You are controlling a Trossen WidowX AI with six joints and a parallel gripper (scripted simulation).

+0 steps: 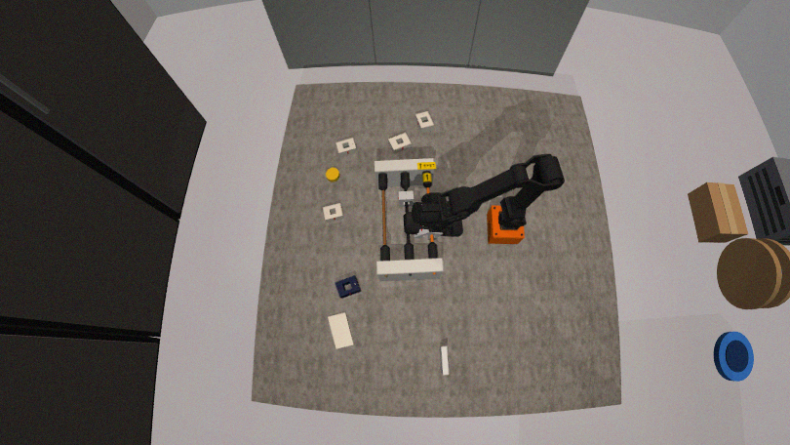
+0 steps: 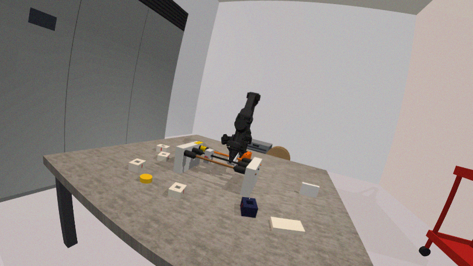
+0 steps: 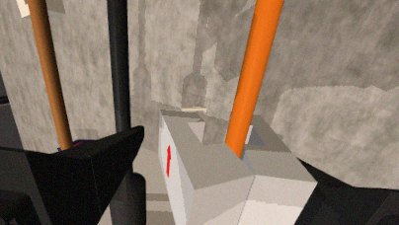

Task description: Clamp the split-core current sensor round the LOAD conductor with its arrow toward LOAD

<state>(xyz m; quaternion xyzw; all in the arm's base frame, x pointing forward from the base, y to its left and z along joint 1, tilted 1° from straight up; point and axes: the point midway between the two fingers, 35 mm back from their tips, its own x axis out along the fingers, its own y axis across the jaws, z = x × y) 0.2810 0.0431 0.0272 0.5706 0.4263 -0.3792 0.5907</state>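
Note:
The white split-core sensor (image 3: 217, 173) (image 1: 422, 233) sits around the orange conductor (image 3: 252, 74) (image 1: 427, 189) (image 2: 221, 153). Its halves meet at the near side in the wrist view and stand apart at the far side, with the conductor in the gap. A red arrow (image 3: 169, 160) on its left face seems to point up the wrist view, toward the conductor's end with the yellow collar (image 1: 427, 178) (image 2: 203, 148). My gripper (image 3: 201, 138) (image 2: 232, 160) is open, one finger on each side of the sensor. The text on the yellow tag (image 1: 426, 165) is too small to read.
A black conductor (image 3: 119, 64) and a brown one (image 3: 46, 74) (image 1: 383, 221) run alongside, between white end blocks (image 1: 395, 165) (image 1: 410, 266). A small white block (image 1: 406, 195) sits on the black conductor. A dark blue block (image 1: 347, 283) (image 2: 249, 207) and several cream blocks stand on the table.

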